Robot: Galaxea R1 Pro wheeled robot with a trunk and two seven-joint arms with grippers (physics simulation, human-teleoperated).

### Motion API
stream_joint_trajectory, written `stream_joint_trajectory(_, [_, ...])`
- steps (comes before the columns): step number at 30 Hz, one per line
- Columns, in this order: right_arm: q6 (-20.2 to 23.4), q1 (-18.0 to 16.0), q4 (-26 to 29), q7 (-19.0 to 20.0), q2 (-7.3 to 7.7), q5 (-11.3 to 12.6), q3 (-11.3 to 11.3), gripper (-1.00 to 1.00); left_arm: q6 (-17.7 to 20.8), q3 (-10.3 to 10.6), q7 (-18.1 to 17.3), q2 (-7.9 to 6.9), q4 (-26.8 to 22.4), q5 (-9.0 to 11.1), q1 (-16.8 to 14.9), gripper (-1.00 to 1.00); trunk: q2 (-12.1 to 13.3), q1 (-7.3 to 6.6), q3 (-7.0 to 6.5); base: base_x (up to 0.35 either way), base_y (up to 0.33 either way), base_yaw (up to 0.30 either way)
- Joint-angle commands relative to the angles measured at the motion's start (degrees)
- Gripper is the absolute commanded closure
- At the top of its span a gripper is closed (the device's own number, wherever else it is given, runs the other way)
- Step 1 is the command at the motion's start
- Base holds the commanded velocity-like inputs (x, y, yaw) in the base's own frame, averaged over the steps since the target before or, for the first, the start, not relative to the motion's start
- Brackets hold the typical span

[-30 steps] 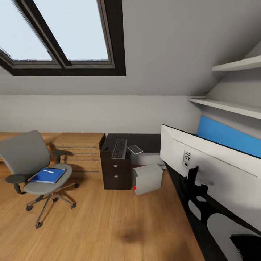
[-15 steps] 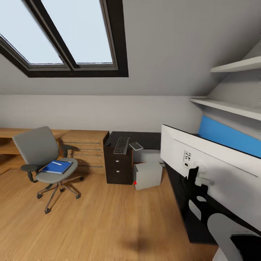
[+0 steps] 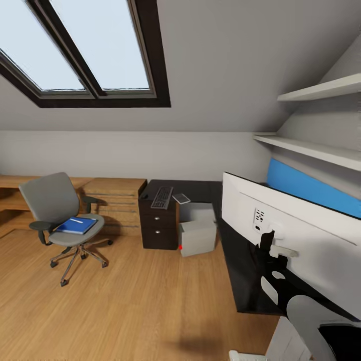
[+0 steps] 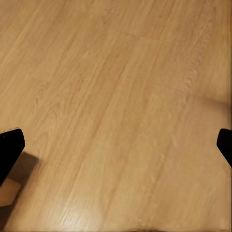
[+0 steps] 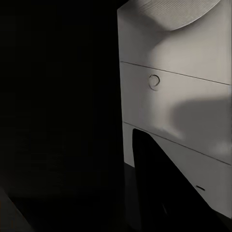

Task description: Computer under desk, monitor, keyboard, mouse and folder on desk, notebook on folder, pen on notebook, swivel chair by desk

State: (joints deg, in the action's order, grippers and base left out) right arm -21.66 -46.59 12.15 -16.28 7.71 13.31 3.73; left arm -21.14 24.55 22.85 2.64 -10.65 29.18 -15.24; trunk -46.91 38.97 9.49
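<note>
The head camera looks from high up across the bedroom, the swivel chair (image 3: 65,215) far off at left, the monitor (image 3: 296,240) close at lower right; the left wrist camera faces down, near the wooden floor (image 4: 121,106), shared with the head view; the right wrist camera sits close against dark and pale surfaces.

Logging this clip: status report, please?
Left hand open over bare floor; right hand's state unclear. Folder with pen on swivel chair; keyboard and notebook on desk. Path looks unobstructed.
</note>
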Motion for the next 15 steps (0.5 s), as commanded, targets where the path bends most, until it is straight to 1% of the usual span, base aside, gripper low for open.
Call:
stream_joint_trajectory(1, [-0.23,-0.08,0.09,-0.26,0.03,0.14,0.84,1.0,-0.2,0.5,0.35,0.0,0.04,0.35,-0.05,-1.0,-0.08,-0.01,0.07,-0.084,-0.278,0.0])
stream_joint_trajectory(3, [-0.23,-0.08,0.08,-0.25,0.03,0.14,0.84,1.0,-0.21,0.5,0.36,0.0,0.04,0.35,-0.05,-1.0,-0.08,-0.01,0.07,-0.055,-0.21,0.0])
stream_joint_trajectory(6, [-0.23,-0.08,0.07,-0.24,0.03,0.14,0.84,1.0,-0.21,0.48,0.35,-0.04,0.05,0.41,-0.05,-1.0,-0.08,-0.01,0.07,-0.025,-0.097,0.0])
stream_joint_trajectory(15, [-0.23,-0.08,0.07,-0.24,0.03,0.19,0.84,1.0,-0.22,0.46,0.36,-0.09,0.06,0.44,-0.05,-1.0,-0.08,-0.01,0.07,-0.005,-0.018,0.0])
